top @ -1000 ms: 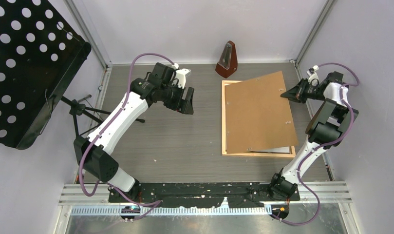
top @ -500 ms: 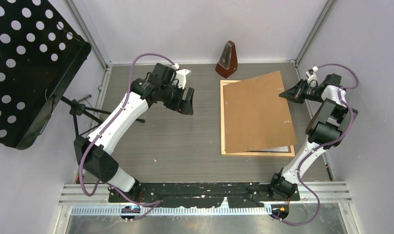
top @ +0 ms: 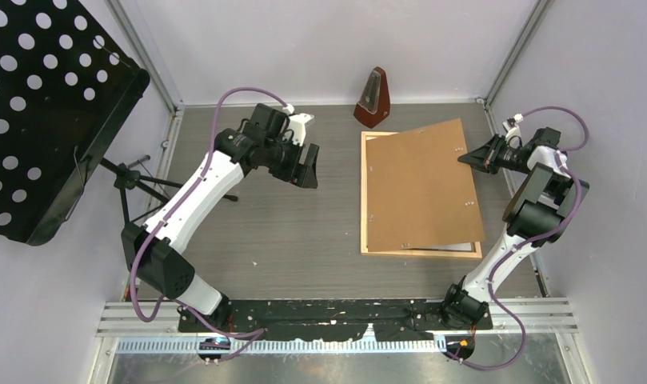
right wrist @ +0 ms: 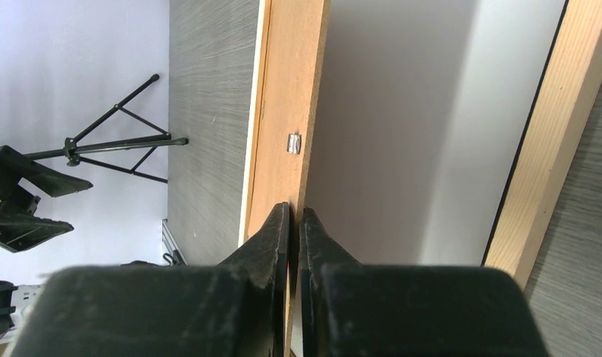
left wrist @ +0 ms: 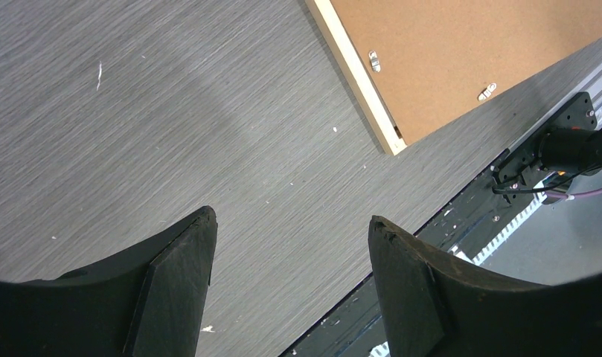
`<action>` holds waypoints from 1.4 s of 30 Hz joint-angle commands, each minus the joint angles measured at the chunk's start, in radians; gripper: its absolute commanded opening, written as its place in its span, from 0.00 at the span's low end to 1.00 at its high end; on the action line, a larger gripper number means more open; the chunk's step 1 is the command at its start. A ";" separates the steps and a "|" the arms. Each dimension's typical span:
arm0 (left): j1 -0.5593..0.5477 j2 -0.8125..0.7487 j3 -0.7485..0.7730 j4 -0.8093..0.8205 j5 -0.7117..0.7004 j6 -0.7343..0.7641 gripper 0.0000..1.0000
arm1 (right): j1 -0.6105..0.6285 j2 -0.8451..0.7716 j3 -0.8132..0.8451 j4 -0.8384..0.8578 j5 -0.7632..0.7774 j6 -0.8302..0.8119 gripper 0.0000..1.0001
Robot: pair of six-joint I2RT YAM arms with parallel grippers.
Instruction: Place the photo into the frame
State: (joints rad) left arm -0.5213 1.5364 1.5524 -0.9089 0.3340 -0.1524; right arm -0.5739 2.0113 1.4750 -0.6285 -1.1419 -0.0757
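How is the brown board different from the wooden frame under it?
The frame lies flat on the table; the brown board is tipped up, its right edge pinched in the right jaws. The frame is a pale thin rim; the board is a darker solid sheet. The board sits twisted, one corner poking past the frame. Both are rectangles of similar size.

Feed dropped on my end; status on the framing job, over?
Left gripper open, hovering left of frame. Right gripper shut on backing board edge, board tilted above frame. Pale sheet inside frame; photo not confirmed.
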 commanded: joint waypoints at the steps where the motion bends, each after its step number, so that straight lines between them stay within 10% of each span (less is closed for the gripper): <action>1: 0.003 0.004 0.005 0.038 0.018 0.010 0.73 | -0.040 -0.086 -0.035 0.113 -0.027 -0.046 0.06; 42: -0.006 0.032 0.021 0.029 0.013 0.017 0.73 | -0.043 -0.067 -0.092 0.360 -0.092 0.105 0.06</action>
State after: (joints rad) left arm -0.5232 1.5623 1.5524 -0.9085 0.3340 -0.1486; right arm -0.5934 1.9743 1.3914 -0.4080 -1.2316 0.0376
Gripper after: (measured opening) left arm 0.729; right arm 0.091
